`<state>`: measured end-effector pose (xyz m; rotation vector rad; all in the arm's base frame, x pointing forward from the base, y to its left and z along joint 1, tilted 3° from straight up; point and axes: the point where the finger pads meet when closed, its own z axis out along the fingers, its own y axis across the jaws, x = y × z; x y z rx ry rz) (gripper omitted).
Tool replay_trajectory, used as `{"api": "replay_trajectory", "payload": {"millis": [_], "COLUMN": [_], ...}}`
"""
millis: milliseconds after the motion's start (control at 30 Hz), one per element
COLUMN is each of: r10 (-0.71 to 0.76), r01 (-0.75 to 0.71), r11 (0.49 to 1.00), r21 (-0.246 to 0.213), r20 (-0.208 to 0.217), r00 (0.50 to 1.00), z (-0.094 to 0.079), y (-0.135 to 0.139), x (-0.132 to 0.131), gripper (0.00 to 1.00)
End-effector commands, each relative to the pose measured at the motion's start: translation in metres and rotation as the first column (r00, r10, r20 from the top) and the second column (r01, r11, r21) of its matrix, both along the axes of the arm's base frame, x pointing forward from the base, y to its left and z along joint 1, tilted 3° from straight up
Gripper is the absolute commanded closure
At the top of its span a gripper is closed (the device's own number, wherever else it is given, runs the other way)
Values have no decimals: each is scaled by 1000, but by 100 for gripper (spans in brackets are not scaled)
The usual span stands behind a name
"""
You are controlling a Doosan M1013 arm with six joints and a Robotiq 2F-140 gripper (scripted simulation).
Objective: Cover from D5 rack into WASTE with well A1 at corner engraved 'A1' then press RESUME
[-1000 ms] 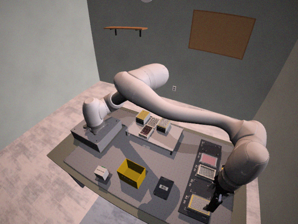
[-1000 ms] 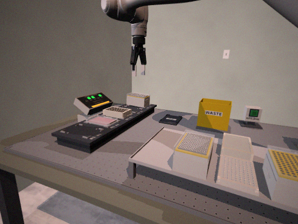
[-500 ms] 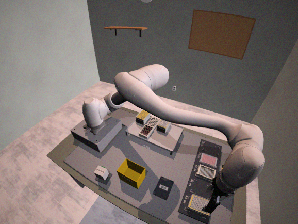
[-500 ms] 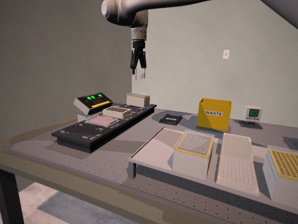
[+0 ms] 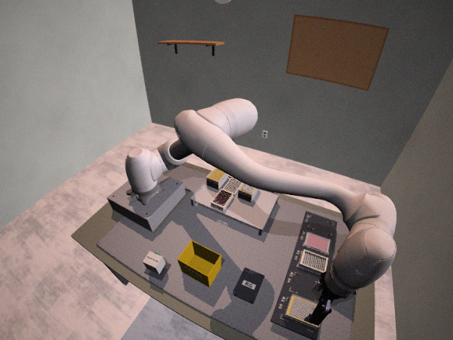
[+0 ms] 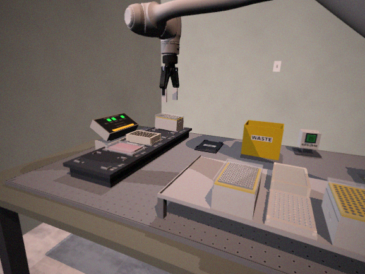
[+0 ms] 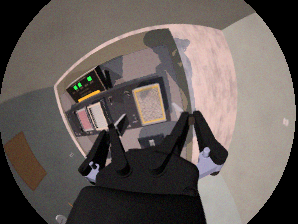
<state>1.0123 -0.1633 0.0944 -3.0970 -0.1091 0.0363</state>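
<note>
Cover (image 6: 169,117) on the tip rack (image 6: 170,123), left of centre in the exterior view, looks untouched. Spread, empty fingers (image 6: 174,93) hang well above. Lifting, dropping into the yellow bin (image 6: 263,139) and pressing the key (image 6: 311,138) remain.

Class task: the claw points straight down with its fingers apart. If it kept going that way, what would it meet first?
Most likely the tip rack at the far end of the black deck; the open claw hangs high above it, though exact alignment is hard to judge.

Smooth pale grey arm (image 5: 274,176), bulbous joints, black pincer (image 6: 169,91)
</note>
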Motion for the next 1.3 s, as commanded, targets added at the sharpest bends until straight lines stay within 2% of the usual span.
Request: {"api": "replay_trajectory", "payload": {"millis": [0, 1267], "r10": [0, 0], "r01": [0, 0], "r11": [1000, 1000], "r21": [0, 0], "r20": [0, 0], "r00": [1000, 1000], "z": [-5, -61], "y": [0, 3], "x": [0, -2], "gripper": [23, 23]}}
